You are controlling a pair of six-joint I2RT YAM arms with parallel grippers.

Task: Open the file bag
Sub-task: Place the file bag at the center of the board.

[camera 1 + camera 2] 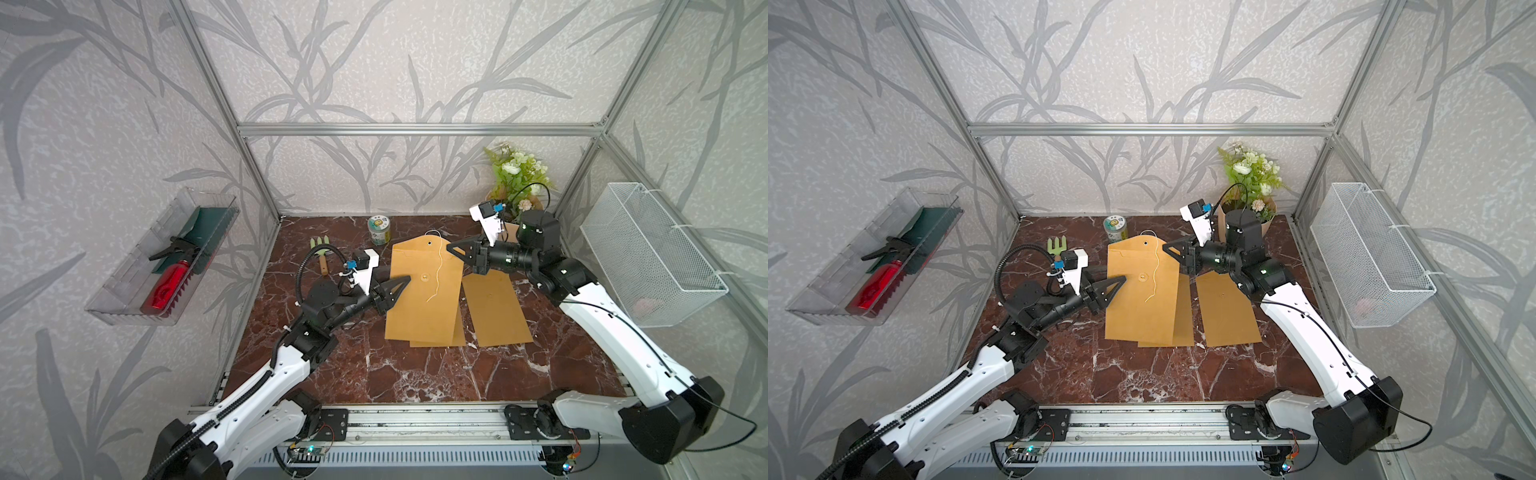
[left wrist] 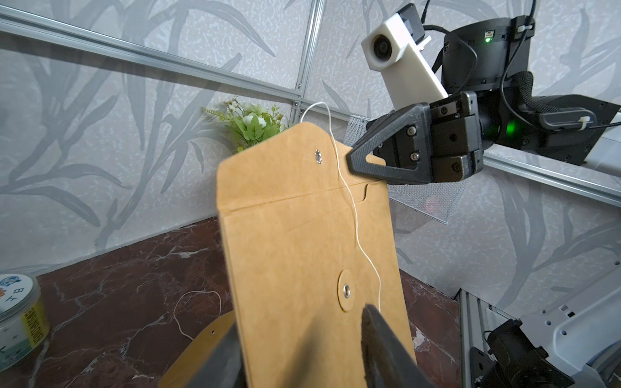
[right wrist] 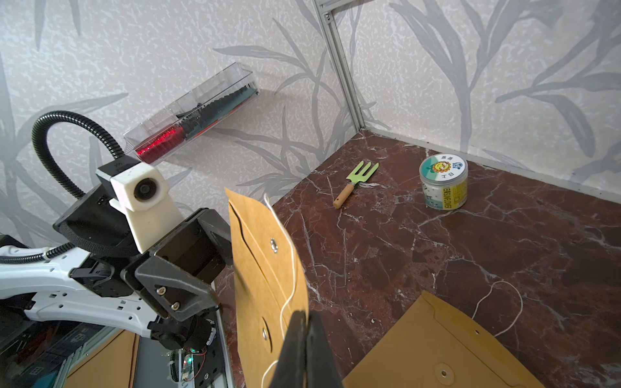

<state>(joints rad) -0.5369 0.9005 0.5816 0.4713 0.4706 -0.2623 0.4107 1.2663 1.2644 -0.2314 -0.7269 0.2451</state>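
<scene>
**Light kraft bag, pinched by one edge**

The file bag [image 1: 419, 299] hangs above mid-table [image 1: 374, 374], its flap [image 2: 285, 168] open at the far end and its string [image 1: 439, 266] loose. It looks light, bendy and easy to tear. My right pincer [image 1: 451, 249] is clenched on its right edge. My left pincer [image 1: 401, 286] straddles the left edge, released. I'd grip edges, never the string.

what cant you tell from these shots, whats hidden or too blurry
- Inside of the file bag: no view looks into its mouth; its front face hides it.
- Touch of the left gripper on the bag: left wrist view, fingers blurred and cut by the frame's edge.
- The pink object in the wire basket: both top views, blurred behind mesh.
- Small print on the jar: top views, too small.
</scene>
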